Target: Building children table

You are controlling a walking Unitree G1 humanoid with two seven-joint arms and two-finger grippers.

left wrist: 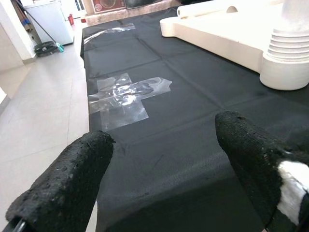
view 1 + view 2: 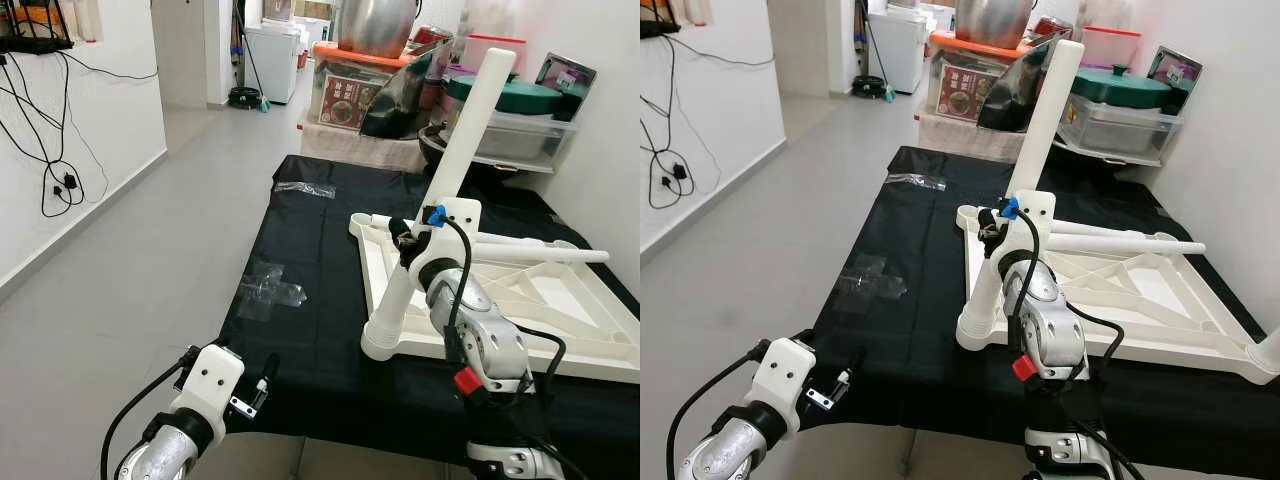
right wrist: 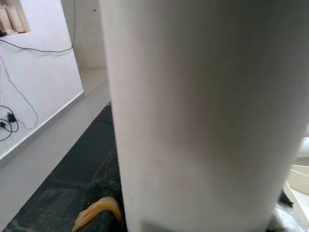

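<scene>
An upside-down white children's table top (image 2: 560,300) lies on a black cloth (image 2: 320,250). A long white leg (image 2: 460,140) stands at its near left corner, leaning up and to the right, with its ribbed base (image 2: 385,340) at the corner. My right gripper (image 2: 405,238) is shut on this leg partway up; the leg (image 3: 193,111) looms close in the right wrist view. A second white leg (image 2: 530,250) lies flat across the table top. My left gripper (image 2: 262,385) hovers open over the cloth's near left edge, its fingers (image 1: 82,164) apart with nothing between them.
Clear tape pieces (image 2: 268,290) are stuck on the cloth, and another strip (image 2: 305,188) lies at its far end. Storage boxes and a metal pot (image 2: 375,25) crowd the back. A wall stands close on the right. Open grey floor (image 2: 130,260) lies to the left.
</scene>
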